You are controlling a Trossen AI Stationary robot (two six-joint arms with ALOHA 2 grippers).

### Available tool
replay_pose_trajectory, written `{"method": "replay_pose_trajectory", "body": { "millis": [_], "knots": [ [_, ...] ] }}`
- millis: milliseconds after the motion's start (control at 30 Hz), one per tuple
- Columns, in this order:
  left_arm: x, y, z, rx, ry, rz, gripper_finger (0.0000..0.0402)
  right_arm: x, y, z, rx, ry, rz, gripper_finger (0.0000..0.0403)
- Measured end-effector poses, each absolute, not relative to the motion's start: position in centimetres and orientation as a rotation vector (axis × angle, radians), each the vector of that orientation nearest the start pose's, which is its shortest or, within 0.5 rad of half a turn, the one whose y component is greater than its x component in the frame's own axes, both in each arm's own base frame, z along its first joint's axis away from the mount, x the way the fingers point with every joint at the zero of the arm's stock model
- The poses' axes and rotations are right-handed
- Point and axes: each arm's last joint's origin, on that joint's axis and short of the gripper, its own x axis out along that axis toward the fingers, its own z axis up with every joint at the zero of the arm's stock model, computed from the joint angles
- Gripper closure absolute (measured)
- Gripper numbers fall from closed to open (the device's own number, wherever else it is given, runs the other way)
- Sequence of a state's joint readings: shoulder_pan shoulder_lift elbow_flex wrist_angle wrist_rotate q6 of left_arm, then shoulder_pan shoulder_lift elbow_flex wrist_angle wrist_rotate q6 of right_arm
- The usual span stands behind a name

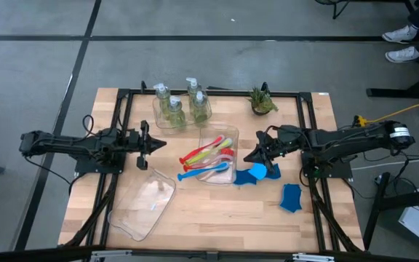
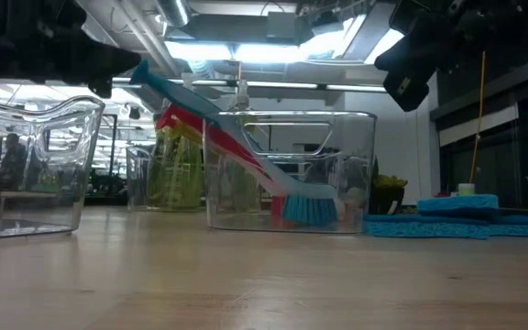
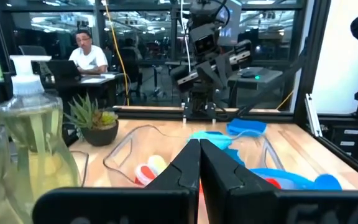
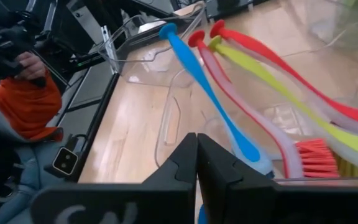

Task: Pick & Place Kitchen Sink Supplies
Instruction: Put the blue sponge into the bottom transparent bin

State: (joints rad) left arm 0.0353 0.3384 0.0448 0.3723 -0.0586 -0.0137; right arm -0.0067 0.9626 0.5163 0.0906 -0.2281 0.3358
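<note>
Red, blue and yellow-green brushes (image 1: 208,159) lie in a clear tray (image 1: 231,135) at mid-table. Their heads (image 2: 312,209) rest on the tray floor and their handles lean out over its rim. Four pump bottles (image 1: 180,105) of yellow-green liquid stand in another clear tray (image 1: 158,122) at the far side. Four blue sponge pieces (image 1: 252,175) (image 1: 291,197) lie flat on the table to the right. My left gripper (image 1: 162,143) hovers shut, left of the brush tray. My right gripper (image 1: 248,156) hovers shut just right of it, above the nearest sponge.
An empty clear tray (image 1: 142,207) lies at the near left. A small potted plant (image 1: 262,102) stands at the far right. A black frame (image 1: 217,93) borders the table. People sit in the room beyond (image 3: 89,53).
</note>
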Motion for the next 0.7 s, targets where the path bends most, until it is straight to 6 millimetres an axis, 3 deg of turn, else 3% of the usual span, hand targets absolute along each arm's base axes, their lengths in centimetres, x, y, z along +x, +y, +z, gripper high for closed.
{"method": "replay_pose_trajectory", "body": {
  "millis": [267, 533, 700],
  "knots": [
    [11.7, 0.6, 17.5, -0.007, -0.062, 0.096, 0.0399, 21.2, 0.6, 23.1, 0.383, 0.4, 0.158, 0.0393],
    [11.4, 0.6, 16.9, -0.002, 0.0, 0.097, 0.0398, 21.7, 0.6, 22.1, 0.516, 0.458, 0.115, 0.0393],
    [11.2, 0.6, 16.0, -0.046, 0.082, 0.098, 0.04, 21.9, 1.8, 21.5, 0.501, 0.498, 0.094, 0.0393]
  ]
}}
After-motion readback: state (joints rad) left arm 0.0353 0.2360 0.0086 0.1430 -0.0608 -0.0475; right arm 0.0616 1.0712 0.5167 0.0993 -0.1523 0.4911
